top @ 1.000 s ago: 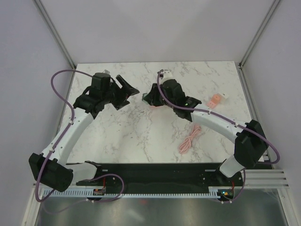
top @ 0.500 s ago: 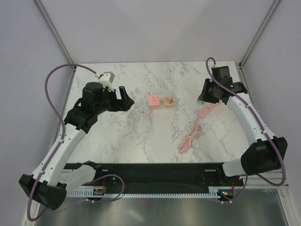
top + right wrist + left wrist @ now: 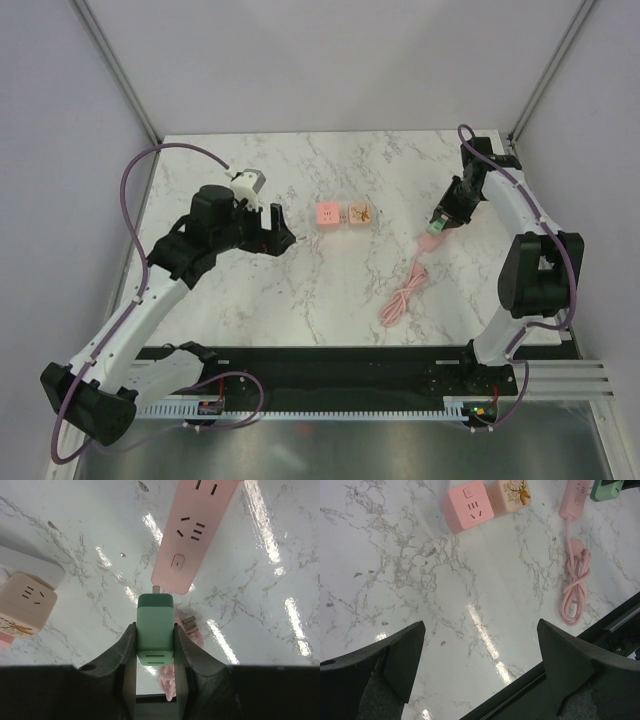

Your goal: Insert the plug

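Hovering over the marble table [image 3: 330, 290], my left gripper [image 3: 480, 625] gapes wide left of the middle.
By the right edge my right gripper [image 3: 155, 632], above the pink power strip [image 3: 192, 535], clamps the green plug [image 3: 155, 617].

The top external camera is looking steeply down from above and behind the arm bases, taking in the whole white marble tabletop [image 3: 330, 290] from a distance. The left wrist camera is facing rightward and down between the spread fingers of the black left gripper [image 3: 480, 625], taking in the pink cube socket [image 3: 468, 506], beige deer-printed cube [image 3: 512, 494] and flat pink power strip [image 3: 574, 497]. The right wrist camera is hovering close over that strip, past the black right gripper [image 3: 155, 630] clamping a green plug [image 3: 155, 615]. All three views are sharing the strip and the beige cube.
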Controlling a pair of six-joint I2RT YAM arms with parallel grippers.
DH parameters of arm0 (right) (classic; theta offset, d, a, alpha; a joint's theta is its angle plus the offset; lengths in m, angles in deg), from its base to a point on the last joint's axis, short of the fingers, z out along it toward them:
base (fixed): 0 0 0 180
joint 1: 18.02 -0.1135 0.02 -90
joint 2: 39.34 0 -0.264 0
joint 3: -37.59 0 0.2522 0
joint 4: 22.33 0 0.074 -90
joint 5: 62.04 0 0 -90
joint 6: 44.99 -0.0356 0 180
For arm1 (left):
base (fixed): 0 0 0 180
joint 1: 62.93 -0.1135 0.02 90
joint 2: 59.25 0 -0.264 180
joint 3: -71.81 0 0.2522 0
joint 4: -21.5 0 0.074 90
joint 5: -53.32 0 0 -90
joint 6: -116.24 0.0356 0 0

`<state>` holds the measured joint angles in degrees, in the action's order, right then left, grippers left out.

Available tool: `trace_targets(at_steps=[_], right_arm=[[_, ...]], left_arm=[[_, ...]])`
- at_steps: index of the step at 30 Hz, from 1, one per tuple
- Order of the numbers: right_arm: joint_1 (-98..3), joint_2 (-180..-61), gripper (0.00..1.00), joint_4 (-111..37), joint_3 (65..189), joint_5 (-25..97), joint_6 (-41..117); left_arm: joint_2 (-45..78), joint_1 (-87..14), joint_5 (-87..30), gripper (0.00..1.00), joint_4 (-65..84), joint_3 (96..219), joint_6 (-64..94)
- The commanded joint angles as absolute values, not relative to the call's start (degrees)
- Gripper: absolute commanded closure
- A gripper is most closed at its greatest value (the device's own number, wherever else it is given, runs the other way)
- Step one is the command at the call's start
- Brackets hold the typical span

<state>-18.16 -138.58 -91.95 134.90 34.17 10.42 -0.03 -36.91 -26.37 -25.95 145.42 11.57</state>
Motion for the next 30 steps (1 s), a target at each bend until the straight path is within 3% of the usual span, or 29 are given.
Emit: trace_targets(at_steps=[1, 15, 30], right_arm=[[-16.72, -140.23, 1.0, -95.15, 139.85, 32.44, 5.03], [-13.19, -150.69, 1.0, -101.83, 146.09, 29.36, 3.7], [-12.31, -154.04, 1.0, -103.06, 152.86, 27.78, 4.41]], left_arm=[[-2.38, -35.6, -26.92, 0.0, -24.16, 145.42, 14.55], [-5.37, -35.07, -30.18, 0.0, -24.07, 145.07, 14.11], [-4.94, -34.71, -29.82, 0.0, -24.16, 145.16, 14.11]])
